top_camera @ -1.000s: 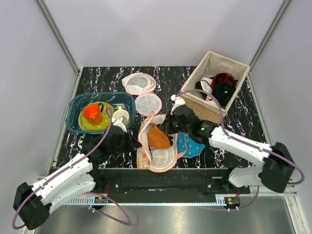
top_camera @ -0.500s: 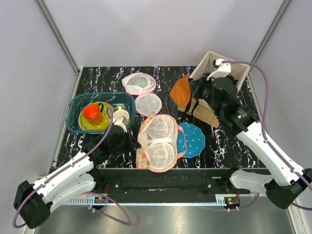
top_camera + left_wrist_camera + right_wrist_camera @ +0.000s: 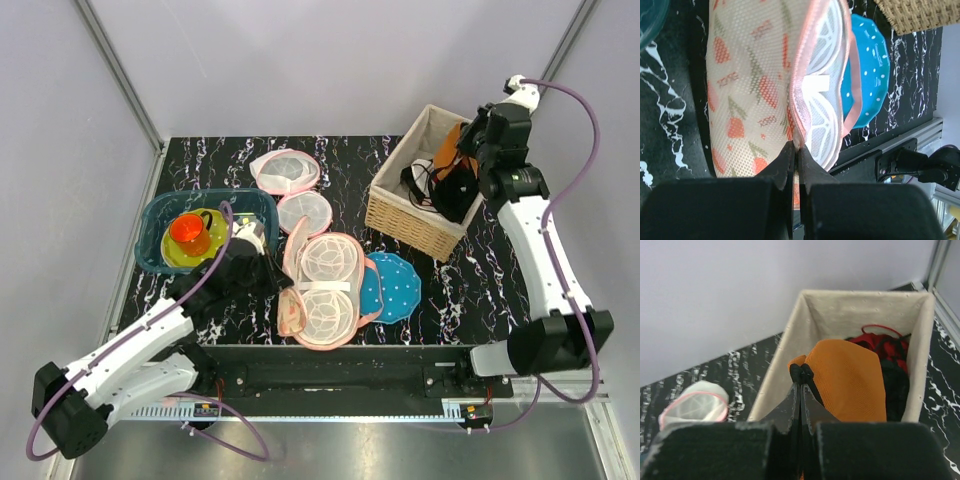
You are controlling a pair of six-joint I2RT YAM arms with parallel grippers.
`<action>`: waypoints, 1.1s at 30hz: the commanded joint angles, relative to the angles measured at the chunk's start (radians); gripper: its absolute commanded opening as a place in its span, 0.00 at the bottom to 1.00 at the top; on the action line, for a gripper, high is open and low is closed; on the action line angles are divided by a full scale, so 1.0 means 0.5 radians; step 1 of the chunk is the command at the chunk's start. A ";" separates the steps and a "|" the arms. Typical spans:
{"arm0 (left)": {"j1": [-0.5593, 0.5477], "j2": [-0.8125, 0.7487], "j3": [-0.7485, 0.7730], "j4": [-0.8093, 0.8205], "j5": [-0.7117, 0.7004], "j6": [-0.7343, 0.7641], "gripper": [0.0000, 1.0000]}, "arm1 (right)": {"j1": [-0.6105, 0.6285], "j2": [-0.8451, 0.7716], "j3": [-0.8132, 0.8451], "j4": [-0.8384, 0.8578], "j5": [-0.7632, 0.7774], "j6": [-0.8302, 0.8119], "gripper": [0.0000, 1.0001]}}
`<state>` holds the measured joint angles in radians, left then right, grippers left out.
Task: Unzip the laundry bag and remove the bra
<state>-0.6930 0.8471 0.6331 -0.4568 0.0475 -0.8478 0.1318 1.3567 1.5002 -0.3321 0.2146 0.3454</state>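
Bra [image 3: 850, 380] orange, fine-textured (over basket [image 3: 865, 310]), pinched by right gripper [image 3: 801, 371].

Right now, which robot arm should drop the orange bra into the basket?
Right. The right gripper is shut on the bra, holding it over the basket. The left gripper is shut on the laundry bag edge, far from it.

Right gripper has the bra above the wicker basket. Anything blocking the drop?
Nothing visible does. The bra hangs from the right gripper over the open basket. Only a red, a black and a white garment lie inside, so it would likely land on them.
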 commanded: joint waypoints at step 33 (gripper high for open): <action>0.324 0.963 1.425 -0.261 -0.291 0.818 0.00 | -0.248 -0.544 -0.441 -0.502 -0.665 0.061 1.00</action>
<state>-0.5316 1.3113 1.3422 -0.6121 -0.0395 -0.4641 0.0036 1.0927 1.3216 -0.5667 -0.0463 0.3634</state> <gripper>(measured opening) 0.012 0.994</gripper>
